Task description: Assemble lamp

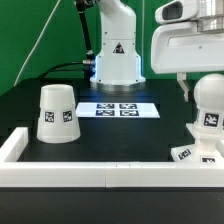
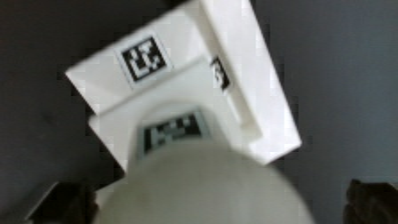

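The white ball-headed bulb (image 1: 210, 104) stands upright on the flat blocky base (image 1: 187, 153) at the exterior view's right. My gripper (image 1: 203, 88) hangs over the bulb's head with its jaws apart on either side of it, open. In the wrist view the bulb's rounded head (image 2: 192, 180) fills the space between my dark fingertips (image 2: 61, 206), with a gap at the other finger. The tagged base (image 2: 157, 62) lies beyond it. The cone shade (image 1: 57, 112) stands alone on the table at the exterior view's left.
The marker board (image 1: 119, 109) lies flat mid-table. A long white rail (image 1: 100, 176) borders the front and left of the work area. The robot's pedestal (image 1: 116, 58) stands at the back, before a green curtain.
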